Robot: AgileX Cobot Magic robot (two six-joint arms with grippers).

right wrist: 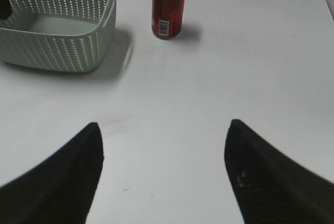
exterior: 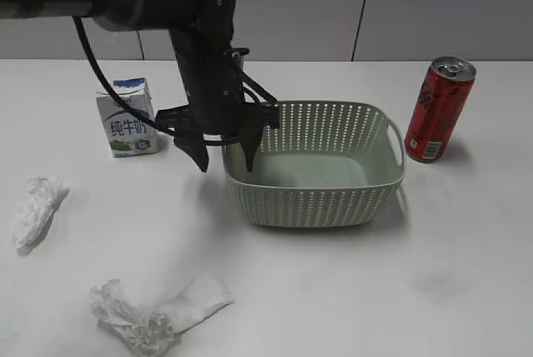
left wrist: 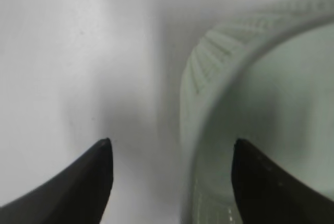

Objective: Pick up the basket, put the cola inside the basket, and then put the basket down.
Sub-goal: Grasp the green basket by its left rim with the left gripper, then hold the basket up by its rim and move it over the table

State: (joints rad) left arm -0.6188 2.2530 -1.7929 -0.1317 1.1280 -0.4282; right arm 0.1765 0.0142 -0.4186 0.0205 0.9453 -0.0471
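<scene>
The pale green perforated basket [exterior: 321, 195] stands on the white table in the middle of the exterior view. My left gripper [exterior: 226, 159] is open and straddles its left wall, one finger outside and one inside. In the left wrist view [left wrist: 169, 145] the basket rim [left wrist: 201, 78] runs between the fingers. The red cola can [exterior: 439, 110] stands upright to the right of the basket. In the right wrist view the cola can [right wrist: 168, 4] stands far ahead, the basket [right wrist: 62, 51] at top left. My right gripper [right wrist: 164, 130] is open and empty over bare table.
A white-and-blue milk carton [exterior: 127, 117] stands left of the left arm. A crumpled white tissue [exterior: 37, 207] lies at the far left and another [exterior: 154, 311] at the front. The table [exterior: 400, 290] is white.
</scene>
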